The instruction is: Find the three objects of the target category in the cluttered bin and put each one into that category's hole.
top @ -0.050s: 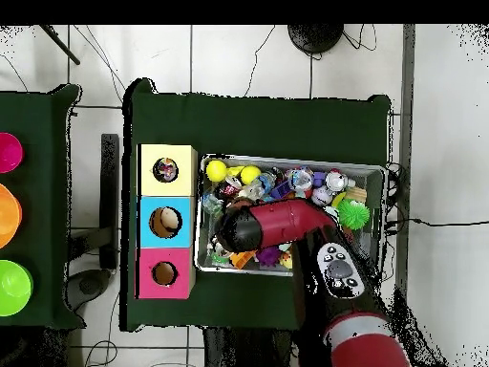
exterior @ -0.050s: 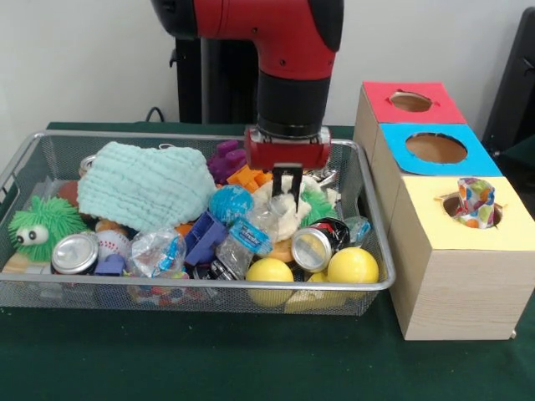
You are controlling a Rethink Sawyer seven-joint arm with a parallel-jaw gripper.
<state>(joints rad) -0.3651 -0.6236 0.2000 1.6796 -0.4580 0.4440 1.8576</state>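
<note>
The pincer [exterior @ -0.050s: 287,185] hangs narrow, pinching the cream cloth, over the bin [exterior @ -0.050s: 33,150], hidden overhead by the arm.

We see the wire bin [exterior @ -0.050s: 368,225] packed edge to edge — mint cloth [exterior @ -0.050s: 146,185], cans, yellow balls [exterior @ -0.050s: 353,266] leave no bare floor. The red hole [exterior @ -0.050s: 410,102] and blue hole [exterior @ -0.050s: 435,148] stand open; a patterned cup [exterior @ -0.050s: 475,201] plugs the yellow one.

No lettering can be read. Just below and to the side of the end effector [exterior @ -0.050s: 287,185], a small plastic bottle [exterior @ -0.050s: 247,241] carries a blue label, its white print too small to make out. The cans nearby show no legible brand.
</note>
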